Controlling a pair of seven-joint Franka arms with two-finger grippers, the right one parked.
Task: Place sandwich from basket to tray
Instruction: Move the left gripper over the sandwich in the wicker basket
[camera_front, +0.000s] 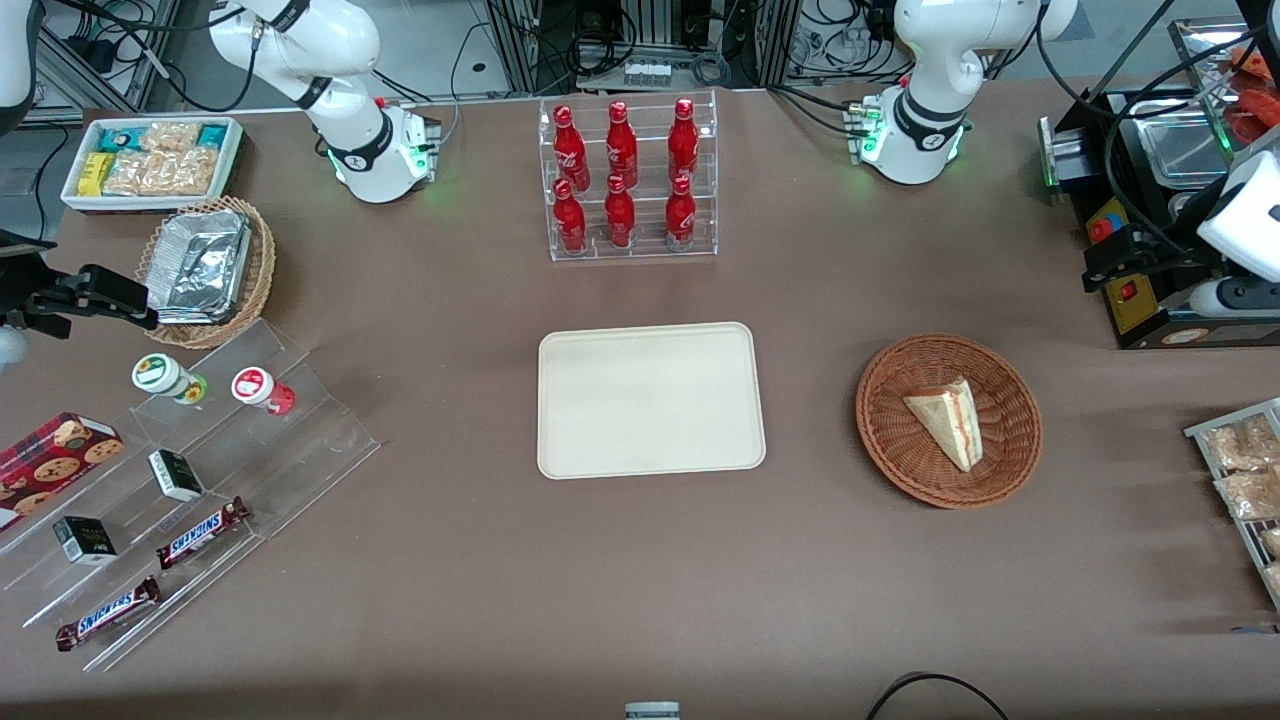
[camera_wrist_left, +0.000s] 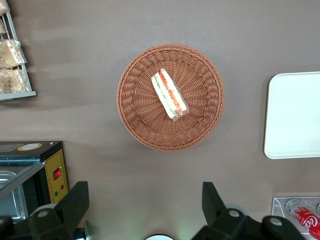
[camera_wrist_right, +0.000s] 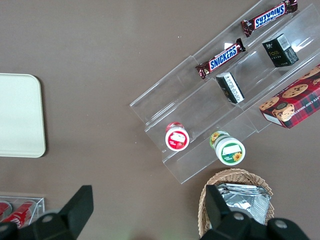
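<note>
- The sandwich (camera_front: 946, 419) is shown lying inside the basket (camera_front: 890, 440), its pale bread face turned up in the front view and its red-orange and green filling edge seen in the left wrist view.
- The basket is placed on the brown bench (camera_front: 600, 580), toward the working arm's end, roughly midway between the bench's edge nearest the front camera and the edge by the arm bases.
- The tray (camera_front: 650, 400) is set near the middle of the bench, beside the basket and well apart from it; nothing is seen on it.
- The gripper (camera_wrist_left: 145, 210) is held high above the bench, over bare surface just beside the basket, touching nothing.
- Its fingers (camera_wrist_left: 75, 202) are spread wide apart, with bare bench seen between them.
- A clear rack of red bottles (camera_front: 628, 180) is shown farther from the front camera than the tray.
- A lighter wicker basket of foil containers (camera_front: 205, 270), a white bin of snack packets (camera_front: 150, 160) and a stepped clear display with chocolate bars (camera_front: 200, 530) are grouped toward the parked arm's end of the bench.
</note>
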